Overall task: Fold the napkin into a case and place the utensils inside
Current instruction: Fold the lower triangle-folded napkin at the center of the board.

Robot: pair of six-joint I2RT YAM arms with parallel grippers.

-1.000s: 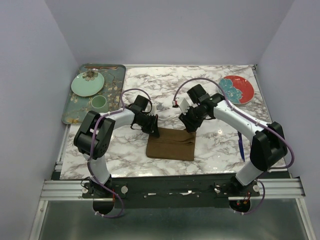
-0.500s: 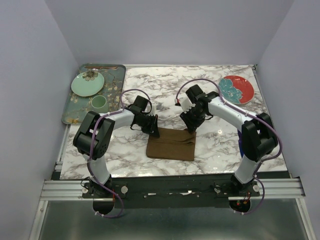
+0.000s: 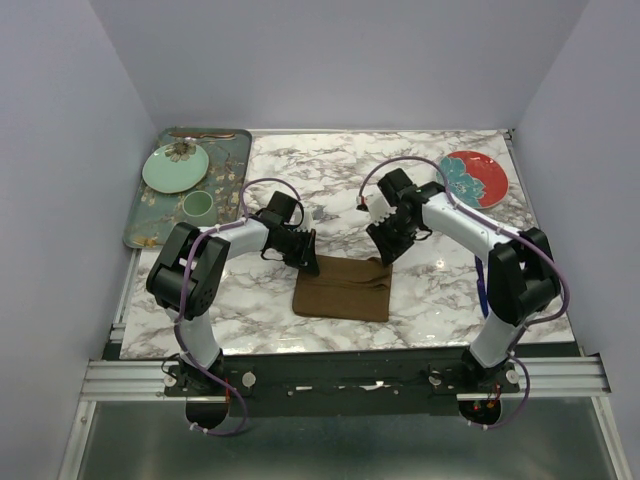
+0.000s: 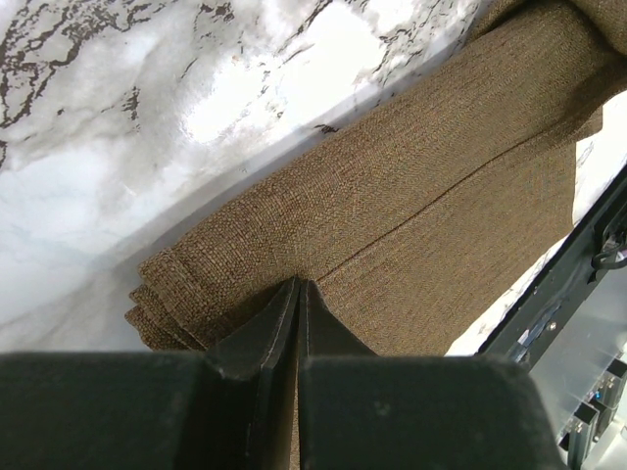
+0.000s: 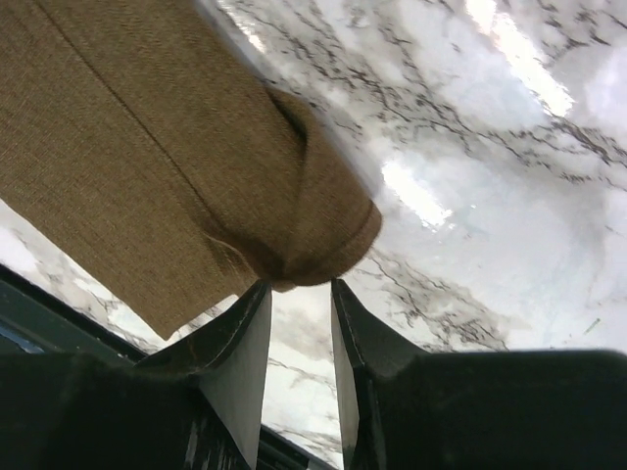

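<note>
— Two hands on the overhead view: where are they?

— I have the left hand (image 3: pixel 307 262) at the far left corner of the folded brown napkin (image 3: pixel 342 290), and the right hand (image 3: pixel 386 256) at its far right corner. The napkin lies flat on the marble desk (image 3: pixel 320 175), between the two arms. The blue-handled utensil (image 3: pixel 483 292) lies on the desk by the right arm, partly hidden. The thin copper-brown utensil (image 3: pixel 203 133) lies along the far edge of the green floral tray (image 3: pixel 135 232), which also holds a green plate (image 3: pixel 175 167) and a cup (image 3: pixel 197 205). A red plate (image 3: pixel 472 178) sits at the far right.

— Left wrist camera?

— My left hand (image 4: pixel 297 284) has its fingers pressed together, tips down on a crease of the napkin (image 4: pixel 421 196) beside its layered corner. I cannot tell whether a layer is pinched.

— Right wrist?

— My right hand (image 5: pixel 300 286) is narrowly parted and holds nothing. The napkin's (image 5: pixel 127 147) rounded, bunched corner sits just past the fingertips, and bare marble shows in the gap.
</note>
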